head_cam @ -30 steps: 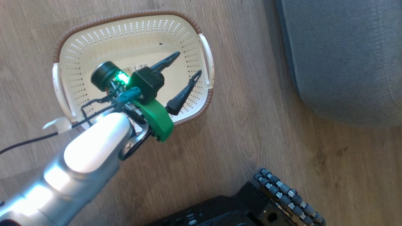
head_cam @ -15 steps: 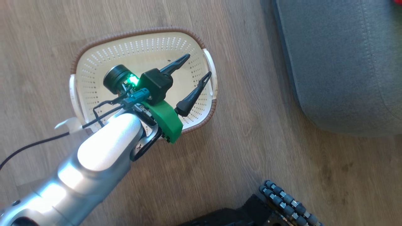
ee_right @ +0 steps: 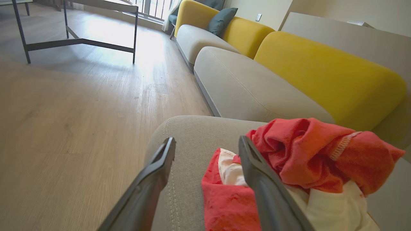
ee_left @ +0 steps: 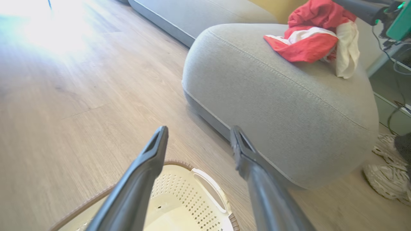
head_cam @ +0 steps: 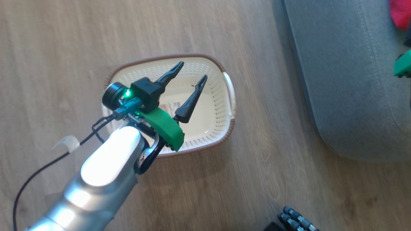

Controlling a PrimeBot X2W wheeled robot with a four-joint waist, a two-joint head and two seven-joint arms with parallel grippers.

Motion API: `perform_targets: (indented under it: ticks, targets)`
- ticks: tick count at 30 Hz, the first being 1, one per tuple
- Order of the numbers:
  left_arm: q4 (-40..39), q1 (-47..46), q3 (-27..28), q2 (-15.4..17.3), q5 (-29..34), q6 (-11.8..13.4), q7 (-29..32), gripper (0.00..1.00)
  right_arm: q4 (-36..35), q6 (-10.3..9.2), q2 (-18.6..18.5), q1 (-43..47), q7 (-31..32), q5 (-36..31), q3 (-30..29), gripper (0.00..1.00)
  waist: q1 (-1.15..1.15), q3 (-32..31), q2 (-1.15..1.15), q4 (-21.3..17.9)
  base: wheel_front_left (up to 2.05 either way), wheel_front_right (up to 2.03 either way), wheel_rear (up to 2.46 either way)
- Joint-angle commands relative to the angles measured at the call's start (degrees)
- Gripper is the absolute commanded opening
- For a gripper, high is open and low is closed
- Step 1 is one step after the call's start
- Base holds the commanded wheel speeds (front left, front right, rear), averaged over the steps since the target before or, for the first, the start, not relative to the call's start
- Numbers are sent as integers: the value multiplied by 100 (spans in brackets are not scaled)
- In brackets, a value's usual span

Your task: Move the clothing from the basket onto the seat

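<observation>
The cream basket [head_cam: 221, 106] stands on the wood floor, and the part of its inside that shows holds just a label [head_cam: 168, 106]. My left gripper [head_cam: 192, 70] hovers open over it with nothing between its fingers; the left wrist view has that gripper [ee_left: 199, 130] above the basket's handle [ee_left: 205, 179]. The red and white clothing [ee_left: 308, 48] lies in a heap on the grey seat [ee_left: 273, 96]. My right gripper [ee_right: 206, 139] is open just above the seat [ee_right: 192, 134], its right finger against the clothing [ee_right: 308, 150]. A red edge of clothing [head_cam: 401, 12] shows on the seat [head_cam: 346, 80].
A sofa with grey cushions [ee_right: 244, 83] and yellow backs [ee_right: 321, 67] runs behind the seat. A metal-framed table [ee_right: 77, 41] stands far off on the floor. My base's roller wheel [head_cam: 298, 221] is at the bottom.
The head camera has swung, shifting basket and seat in the picture and bringing the red clothing and my right arm's green part into view. My right gripper has gone from shut to open.
</observation>
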Motion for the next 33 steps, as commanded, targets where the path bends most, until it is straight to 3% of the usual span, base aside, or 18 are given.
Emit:
perform_targets:
  ticks: [1,16,25,33]
  targets:
    - [-175,97,360,-23,81,-16,-52,100,-236,40,-79,185,-28,4,176,100,0,-324,-1,312,0,0,0]
    - [114,1071,1857,-364,568,-111,-53,100,-267,40,219,675,-28,132,764,100,0,-1432,-1,1294,0,0,0]
    - [161,1596,2632,-512,960,-93,-53,100,-188,40,495,1140,-28,244,943,100,0,-1890,-1,1509,0,0,0]
    - [38,2125,3345,-631,1309,-94,-53,100,-243,40,825,1679,-28,364,875,100,0,-2212,-1,1417,0,0,0]
